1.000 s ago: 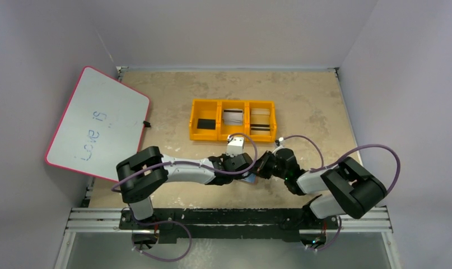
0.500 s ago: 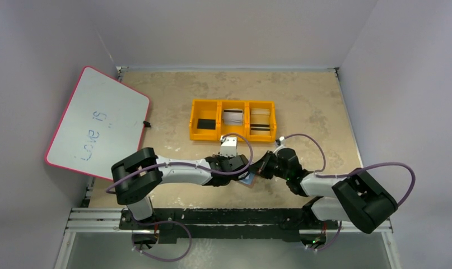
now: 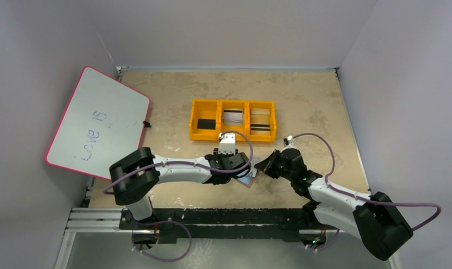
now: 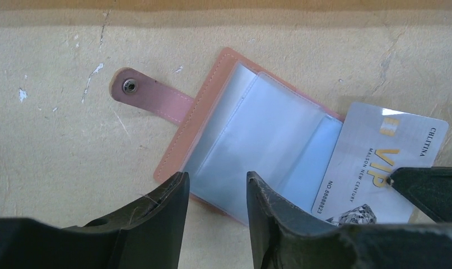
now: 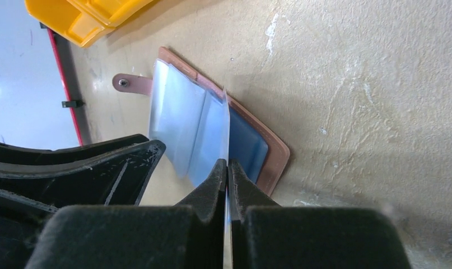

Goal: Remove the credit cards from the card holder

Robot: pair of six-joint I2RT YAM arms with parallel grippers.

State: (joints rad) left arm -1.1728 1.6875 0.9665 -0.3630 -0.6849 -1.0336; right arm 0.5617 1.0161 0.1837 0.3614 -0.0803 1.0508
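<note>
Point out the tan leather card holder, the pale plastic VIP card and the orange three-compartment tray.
Tan leather card holder (image 4: 178,140): left wrist view, stitched leather edge.
Pale plastic VIP card (image 4: 374,159): left wrist view, printed face.
Orange three-compartment tray (image 3: 204,135): top view, near wall.

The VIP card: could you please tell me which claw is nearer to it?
Right. The right claw is shut on the edge of the VIP card; the left claw hangs open above the card holder beside it.

The top camera looks down from the near edge over the whole tabletop (image 3: 302,95). Both wrist cameras face down, close above the card holder (image 4: 268,140), which they share.
</note>
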